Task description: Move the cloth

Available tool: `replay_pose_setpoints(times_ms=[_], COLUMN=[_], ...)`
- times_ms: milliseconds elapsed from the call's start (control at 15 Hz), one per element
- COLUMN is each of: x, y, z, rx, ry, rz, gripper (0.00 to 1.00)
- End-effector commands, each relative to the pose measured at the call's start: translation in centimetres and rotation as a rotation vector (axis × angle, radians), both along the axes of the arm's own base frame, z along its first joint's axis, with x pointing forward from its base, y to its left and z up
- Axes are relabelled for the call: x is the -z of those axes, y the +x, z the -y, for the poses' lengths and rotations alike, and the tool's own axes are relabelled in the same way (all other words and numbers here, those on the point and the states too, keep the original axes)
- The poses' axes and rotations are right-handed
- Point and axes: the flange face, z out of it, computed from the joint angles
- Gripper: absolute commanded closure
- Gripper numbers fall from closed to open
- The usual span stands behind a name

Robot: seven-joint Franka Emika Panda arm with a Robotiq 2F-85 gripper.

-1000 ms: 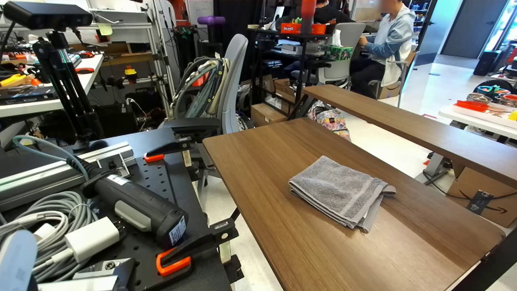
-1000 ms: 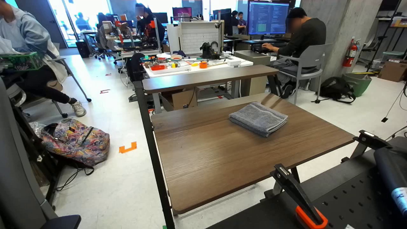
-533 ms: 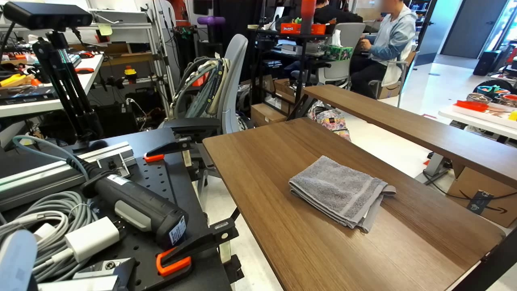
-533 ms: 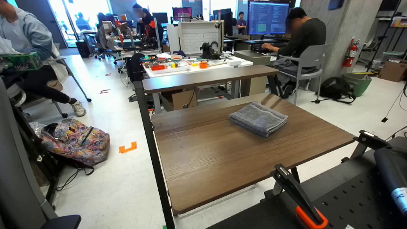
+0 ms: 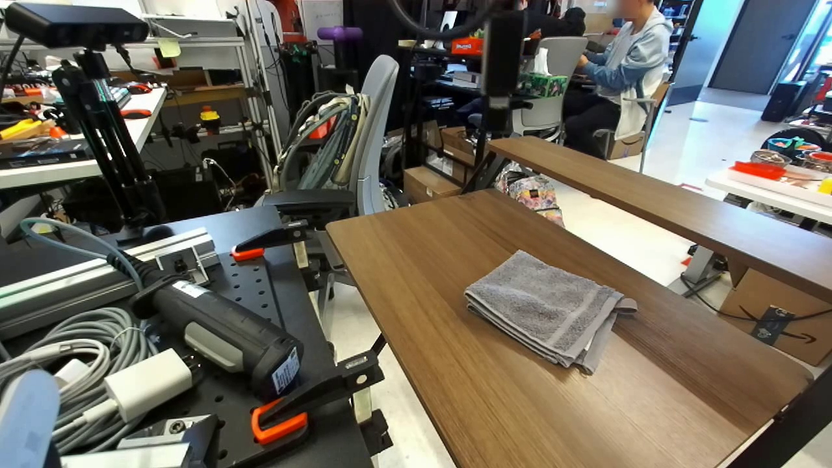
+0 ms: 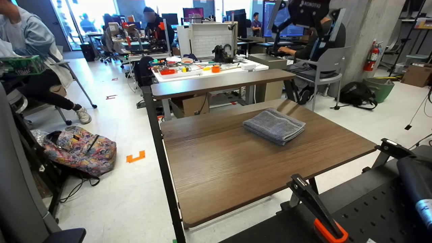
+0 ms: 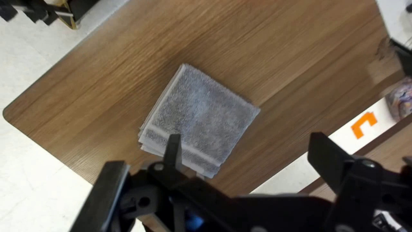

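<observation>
Nearest in the wrist view, the end effector (image 7: 246,145), its jaws apart and empty, presumably to admit a fold. Beyond it, the cloth (image 7: 204,117), layered and untouched, wholly supported by the table (image 7: 299,61) beneath.

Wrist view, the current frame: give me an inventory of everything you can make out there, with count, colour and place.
tabletop: 1, brown wood grain, across most of the view
cloth: 1, grey, folded, lying on the tabletop near the middle
floor: 1, pale, at left and in a strip at lower right
tape mark: 1, orange, on the floor at right
second board: 1, brown, lower right, past the floor strip
backpack: 1, multicoloured, cut off at the right edge
support: 1, black, right edge
unidentified items: count unclear, mostly black, cut off at upper left
hand: 1, black, along the bottom, jaws wide apart
</observation>
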Motion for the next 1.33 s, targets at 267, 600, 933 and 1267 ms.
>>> replay_pose_setpoints(times_ms=[267,600,933,1267], x=[10.7,17.0,18.0,19.3], y=[7.8,9.4,8.9,9.1], z=[6.0,6.8,6.8,6.4], rx=[0.184,0.192,0.18,0.15], ry=[-0.11,-0.139,-0.142,-0.114], rz=[0.048,-0.02,-0.037,-0.036], gripper=[0.0,0.0,0.0,0.0])
